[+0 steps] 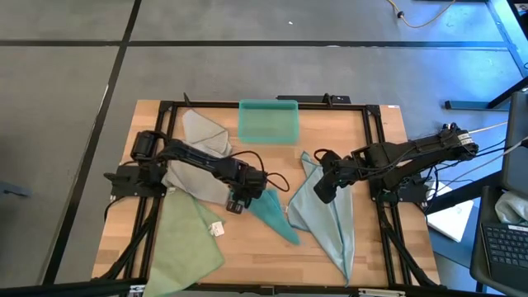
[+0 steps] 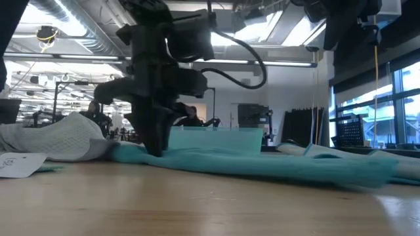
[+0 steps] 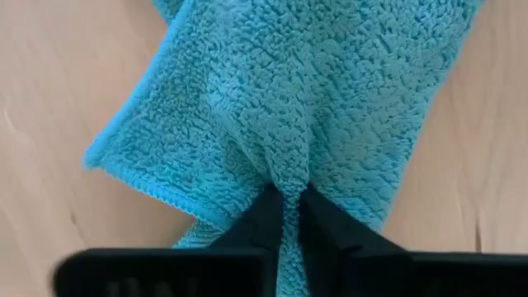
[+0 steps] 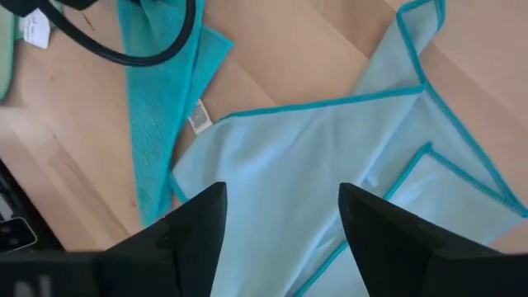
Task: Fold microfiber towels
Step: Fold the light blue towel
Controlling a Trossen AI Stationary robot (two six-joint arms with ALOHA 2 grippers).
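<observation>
the left gripper [image 3: 285, 216] at centre frame pinches the teal towel [image 3: 313, 107], probably to lift it; the right gripper [image 4: 280, 216], centre-right, hovers with spread fingers.

No lettering can be read on any tag.

One camera looks straight down on the whole worktop [image 1: 247, 239]; another sits level at its surface, facing the room. Both wrist cameras look closely down, sharing the teal towel [image 3: 313, 107].
</observation>
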